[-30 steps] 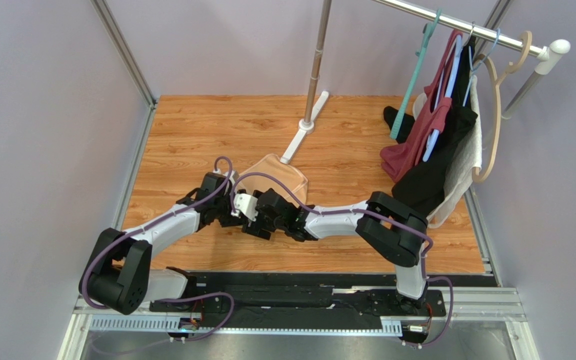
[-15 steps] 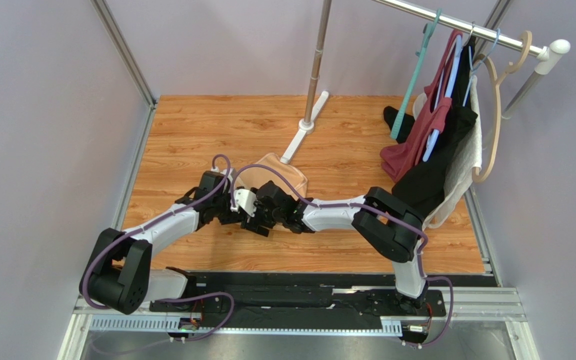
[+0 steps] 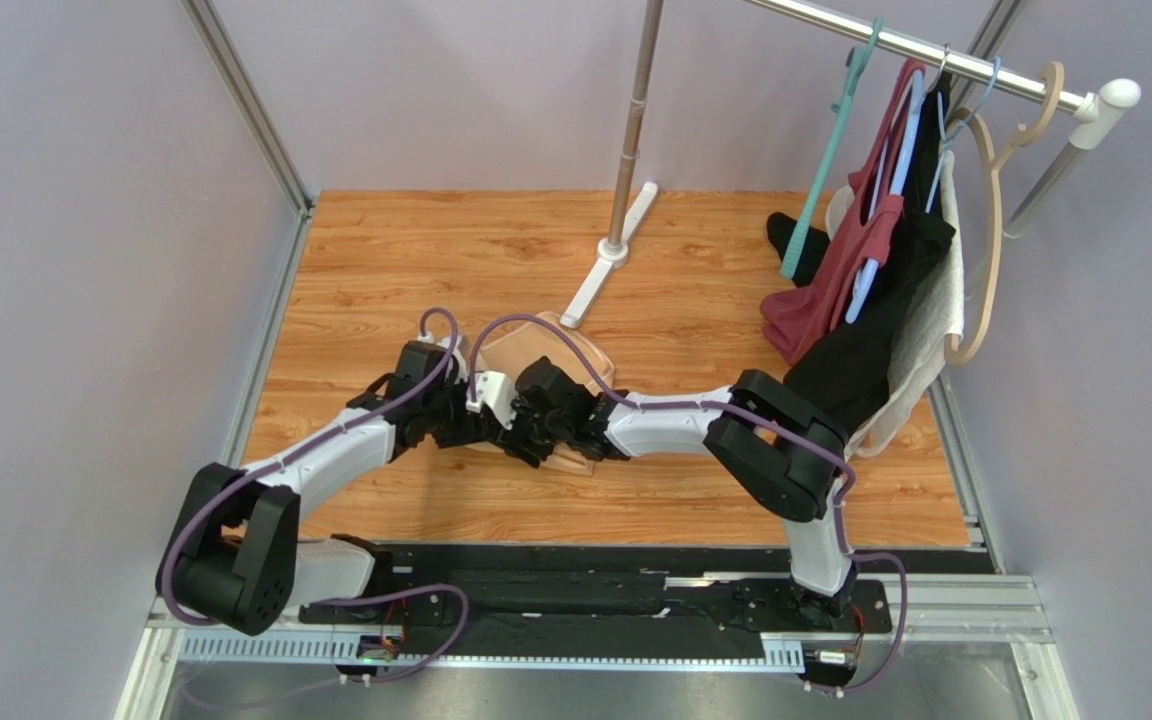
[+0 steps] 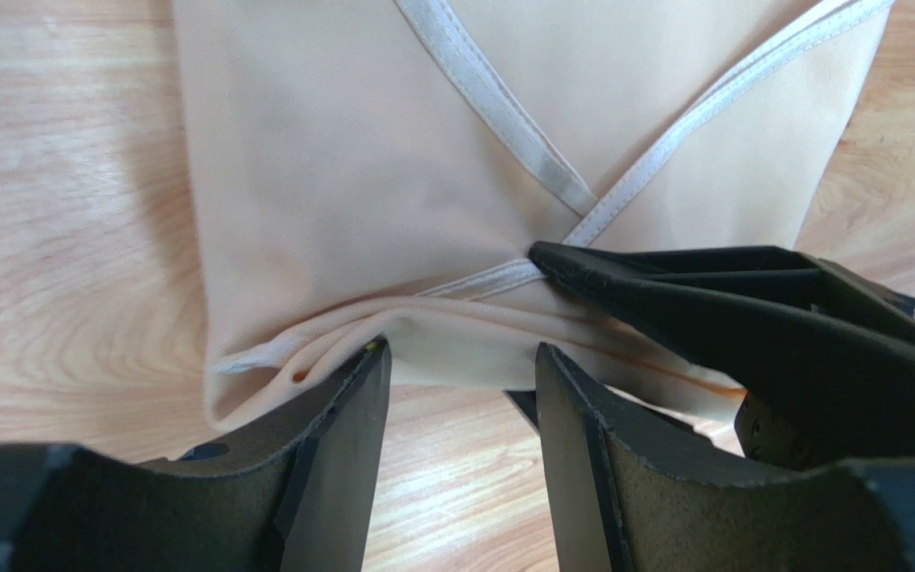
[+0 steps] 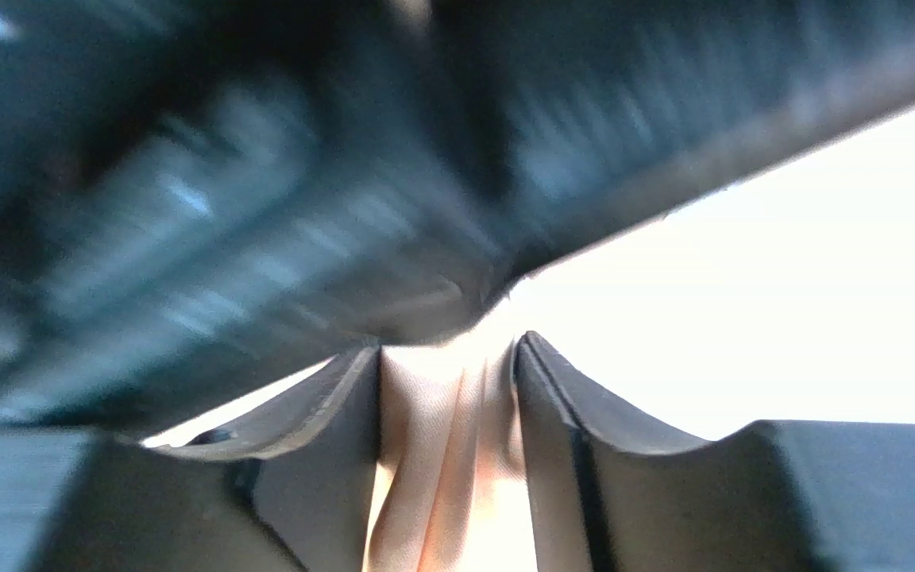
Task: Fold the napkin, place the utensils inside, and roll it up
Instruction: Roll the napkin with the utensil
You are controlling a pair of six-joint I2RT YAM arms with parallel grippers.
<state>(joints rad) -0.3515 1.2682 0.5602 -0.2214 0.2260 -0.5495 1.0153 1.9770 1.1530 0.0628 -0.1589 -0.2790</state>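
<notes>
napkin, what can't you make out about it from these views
Left wrist: the right gripper covers the napkin's near right corner; the frame cuts off its far edge.
Right wrist: motion blur and glare; whether the right gripper pinches the fabric is unclear.
Top external: the arms' wrists hide its near part; folds too small to read.
All views: any utensil inside the folds.

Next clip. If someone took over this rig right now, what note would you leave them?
Left gripper: open, fingertips straddling the near folded edge of the peach-tan fabric napkin.
Right gripper: napkin folds fill the gap between its jaws, apparently gripped.
Napkin lies folded on the wooden table, hems crossing.
The small white spoon is not visible; cannot tell if it is inside.
Left: check the spoon, then roll.
</notes>
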